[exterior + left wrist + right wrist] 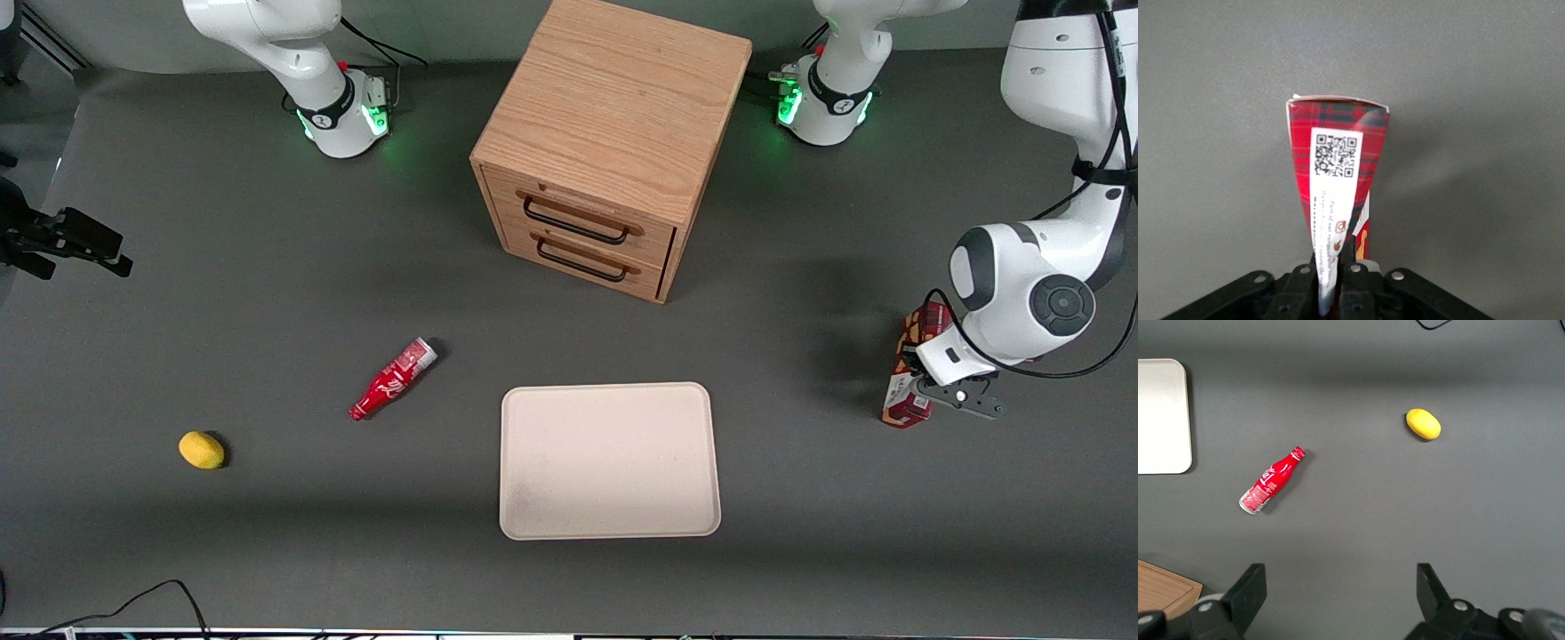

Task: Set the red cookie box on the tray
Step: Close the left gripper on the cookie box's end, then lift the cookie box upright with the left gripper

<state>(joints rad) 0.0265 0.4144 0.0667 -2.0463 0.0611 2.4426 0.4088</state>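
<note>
The red cookie box point(909, 378) is a long dark-red tartan box with a white label strip, at the working arm's end of the table. My left gripper point(929, 382) is shut on it, and much of the box is hidden under the wrist in the front view. In the left wrist view the red cookie box point(1335, 180) reaches away from the fingers point(1353, 257), which pinch its broad sides, with grey table under it. The cream-beige tray point(610, 460) lies flat and bare near the front of the table, well away from the box toward the parked arm's end.
A wooden two-drawer cabinet point(609, 147) stands farther from the front camera than the tray. A small red bottle point(392, 380) lies on its side beside the tray, and a yellow lemon-like object point(202, 450) sits nearer the parked arm's end.
</note>
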